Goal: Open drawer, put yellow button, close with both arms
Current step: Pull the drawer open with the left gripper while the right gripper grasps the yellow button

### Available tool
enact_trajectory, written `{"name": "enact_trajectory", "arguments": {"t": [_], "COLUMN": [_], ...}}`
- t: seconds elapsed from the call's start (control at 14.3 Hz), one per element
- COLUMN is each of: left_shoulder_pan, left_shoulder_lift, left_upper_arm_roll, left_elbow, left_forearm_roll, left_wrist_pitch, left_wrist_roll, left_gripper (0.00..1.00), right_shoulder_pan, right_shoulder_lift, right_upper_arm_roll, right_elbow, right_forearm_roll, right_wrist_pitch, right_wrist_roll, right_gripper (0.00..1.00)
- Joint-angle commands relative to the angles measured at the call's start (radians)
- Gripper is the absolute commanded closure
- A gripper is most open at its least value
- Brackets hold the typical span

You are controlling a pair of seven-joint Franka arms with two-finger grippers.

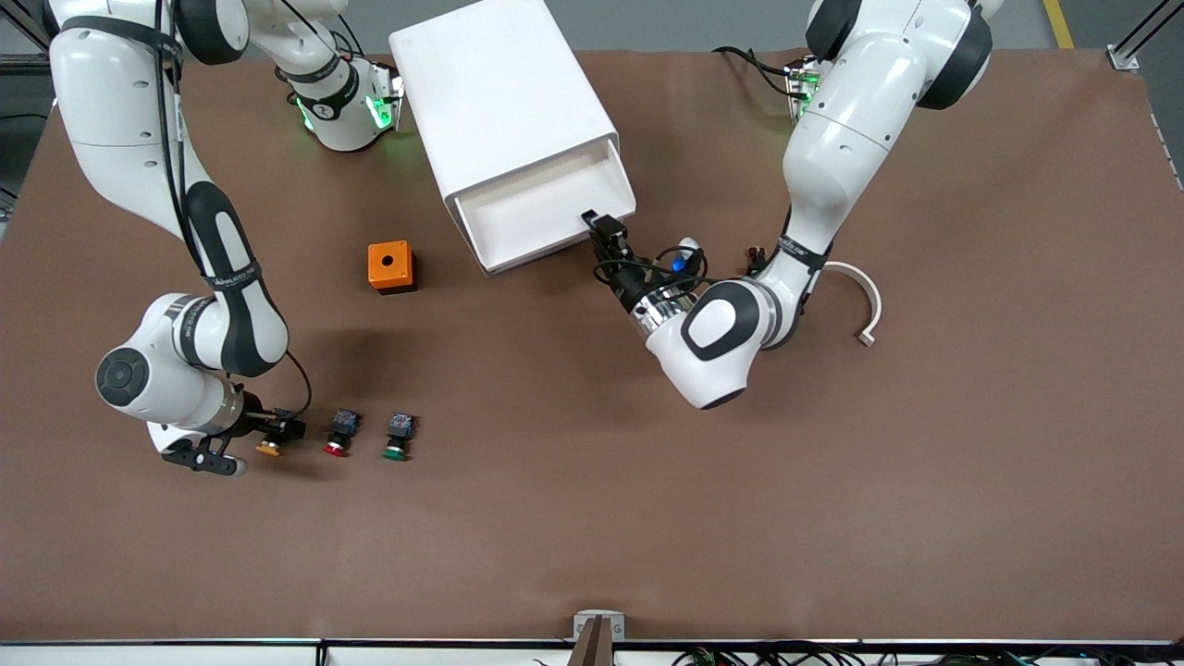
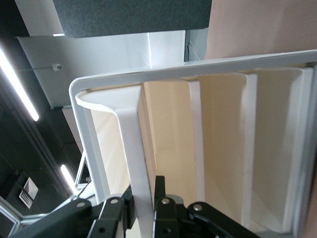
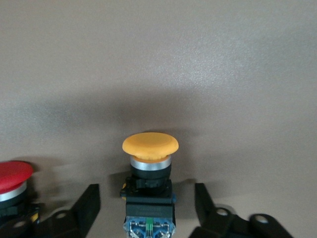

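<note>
The white cabinet's point(image 1: 504, 92) top drawer point(image 1: 541, 208) stands pulled out and holds nothing. My left gripper point(image 1: 597, 227) is shut on the drawer's front wall point(image 2: 138, 148) at the corner toward the left arm's end, one finger point(image 2: 161, 198) inside and one outside. The yellow button point(image 1: 268, 449) lies on the table toward the right arm's end, near the front camera. My right gripper point(image 1: 282, 428) is low around it and open. Its fingers point(image 3: 205, 203) flank the dark body under the yellow cap point(image 3: 150, 144), with a gap on each side.
A red-capped button point(image 1: 338, 435) and a green-capped one point(image 1: 398, 437) lie in a row beside the yellow one. A small orange box point(image 1: 390, 266) with a round hole sits near the drawer. A white curved strip point(image 1: 865, 301) lies by the left arm.
</note>
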Motion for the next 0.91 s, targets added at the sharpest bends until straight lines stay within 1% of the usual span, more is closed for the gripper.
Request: {"name": "enact_trajectory", "arguments": {"t": [0.0,0.07,0.14,0.21,0.28,0.35,0.42,0.49,0.56,0.63,0.77,0.84], "left_shoulder_pan": [0.018,0.029,0.039,0.044,0.044,0.046,0.046,0.046,0.046,0.046,0.055,0.065], "left_shoulder_lift": [0.01,0.01,0.01,0.01,0.01,0.009,0.009,0.006,0.004,-0.001,-0.016,-0.016], "left_upper_arm_roll": [0.036,0.036,0.036,0.036,0.036,0.036,0.036,0.034,0.034,0.034,0.034,0.031], "left_elbow": [0.021,0.021,0.021,0.019,0.019,0.021,0.022,0.027,0.033,0.037,0.054,0.07], "left_forearm_roll": [-0.015,-0.015,-0.015,-0.015,-0.015,-0.015,-0.017,-0.017,-0.017,-0.017,-0.014,-0.011], "left_wrist_pitch": [0.03,0.039,0.045,0.045,0.045,0.047,0.055,0.065,0.065,0.065,0.065,0.064], "left_wrist_roll": [0.006,0.009,0.01,0.012,0.013,0.017,0.032,0.071,0.12,0.185,0.344,0.428], "left_gripper": [0.83,0.82,0.81,0.8,0.75,0.6,0.31,0.13,0.04,0.01,0.01,0.01], "right_shoulder_pan": [-0.004,-0.004,-0.002,0.001,0.005,0.011,0.019,0.04,0.076,0.106,0.171,0.224], "right_shoulder_lift": [-0.008,-0.009,-0.014,-0.019,-0.035,-0.066,-0.103,-0.156,-0.211,-0.253,-0.339,-0.379], "right_upper_arm_roll": [-0.003,-0.003,-0.003,-0.003,-0.003,-0.003,-0.003,-0.003,-0.003,-0.003,0.0,0.0], "right_elbow": [-0.022,-0.022,-0.022,-0.02,-0.016,-0.014,-0.008,-0.002,0.012,0.023,0.017,0.017], "right_forearm_roll": [0.021,0.021,0.023,0.023,0.023,0.023,0.023,0.023,0.021,0.02,0.023,0.024], "right_wrist_pitch": [0.005,0.003,0.002,-0.006,-0.041,-0.094,-0.153,-0.237,-0.333,-0.403,-0.486,-0.521], "right_wrist_roll": [-0.049,-0.048,-0.046,-0.045,-0.035,-0.023,0.015,0.084,0.175,0.271,0.442,0.545], "right_gripper": [0.8,0.95,1.0,1.0,1.0,1.0,1.0,1.0,1.0,1.0,1.0,1.0]}}
